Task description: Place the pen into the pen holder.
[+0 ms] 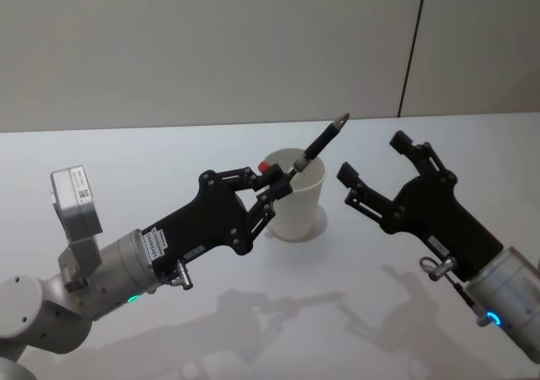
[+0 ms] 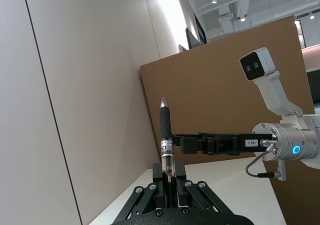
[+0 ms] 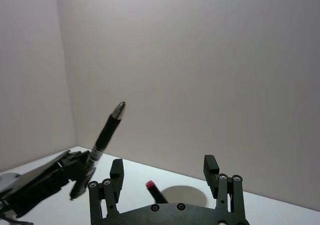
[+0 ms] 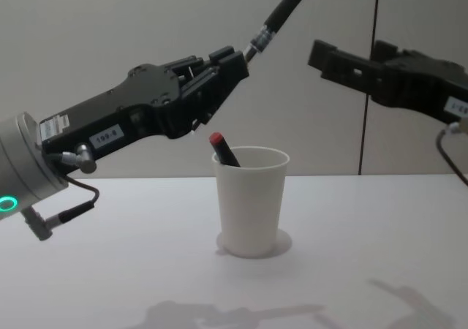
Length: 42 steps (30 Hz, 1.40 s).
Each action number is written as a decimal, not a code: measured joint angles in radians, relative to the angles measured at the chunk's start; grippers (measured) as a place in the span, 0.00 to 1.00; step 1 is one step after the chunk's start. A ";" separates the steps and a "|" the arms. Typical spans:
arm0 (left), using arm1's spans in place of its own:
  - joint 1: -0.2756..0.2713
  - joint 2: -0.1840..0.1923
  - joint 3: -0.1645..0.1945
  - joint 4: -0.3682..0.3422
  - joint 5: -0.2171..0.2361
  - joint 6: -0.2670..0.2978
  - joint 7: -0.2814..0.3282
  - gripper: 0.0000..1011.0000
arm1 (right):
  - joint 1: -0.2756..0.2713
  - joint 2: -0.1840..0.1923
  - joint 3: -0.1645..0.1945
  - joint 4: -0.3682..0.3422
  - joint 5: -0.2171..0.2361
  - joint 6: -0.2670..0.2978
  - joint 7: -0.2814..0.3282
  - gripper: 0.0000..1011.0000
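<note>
A black pen (image 1: 321,143) is pinched at its lower end by my left gripper (image 1: 283,184), which is shut on it. The pen slants up and to the right, its metal tip highest (image 4: 278,14). It hangs above the pen holder (image 1: 295,207), a white paper cup standing upright on the table (image 4: 251,205). A red-capped marker (image 4: 221,148) leans inside the cup. My right gripper (image 1: 373,157) hovers open and holds nothing, raised to the right of the cup. In the right wrist view the pen (image 3: 107,130) shows beyond my right gripper's fingers (image 3: 116,167).
The white table (image 1: 126,160) stretches wide around the cup, with a plain wall behind it. A brown board (image 2: 225,85) stands in the room beyond in the left wrist view.
</note>
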 joint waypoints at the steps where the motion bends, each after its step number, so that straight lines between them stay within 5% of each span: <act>1: 0.000 0.000 0.000 0.000 0.000 0.000 0.000 0.15 | 0.005 -0.002 0.000 0.004 0.021 0.005 0.024 0.99; 25: 0.000 0.000 0.000 0.000 0.000 0.000 -0.001 0.15 | 0.093 -0.055 -0.011 0.104 0.311 0.086 0.250 0.99; 35: 0.000 0.000 0.000 0.000 0.000 0.000 -0.001 0.15 | 0.126 -0.079 -0.022 0.148 0.388 0.120 0.297 0.99; 42: 0.000 0.000 0.000 0.000 0.000 0.000 -0.001 0.15 | 0.144 -0.094 -0.034 0.174 0.407 0.144 0.313 0.86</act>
